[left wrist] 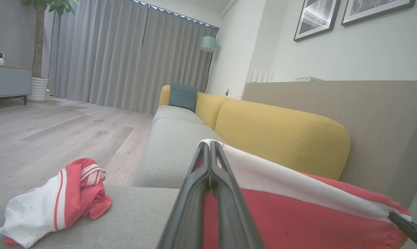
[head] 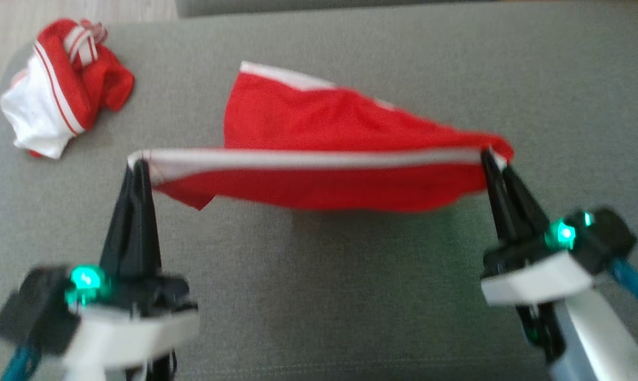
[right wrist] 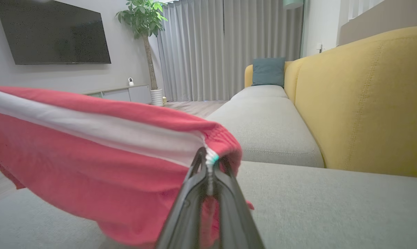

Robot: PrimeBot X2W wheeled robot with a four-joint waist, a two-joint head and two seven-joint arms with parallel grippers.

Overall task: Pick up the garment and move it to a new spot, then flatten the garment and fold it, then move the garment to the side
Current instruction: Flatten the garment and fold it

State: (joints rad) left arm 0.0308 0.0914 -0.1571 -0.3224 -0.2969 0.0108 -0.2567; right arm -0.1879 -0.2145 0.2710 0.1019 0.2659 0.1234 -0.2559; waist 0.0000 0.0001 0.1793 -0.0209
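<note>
Red cloth [head: 324, 127] blurred; crumpled garment [head: 60, 100] in full view

Head looks down, wrists level along the shared sofa [head: 351, 296].

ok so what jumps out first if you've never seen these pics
First, the red cloth with a white band, stretched taut over the grey sofa seat. Its two ends are pinched in the shut fingers of the left gripper and the right gripper. Next comes the crumpled red-and-white garment lying at the seat's far left corner, then the bright yellow backrest in the wrist views.
</note>
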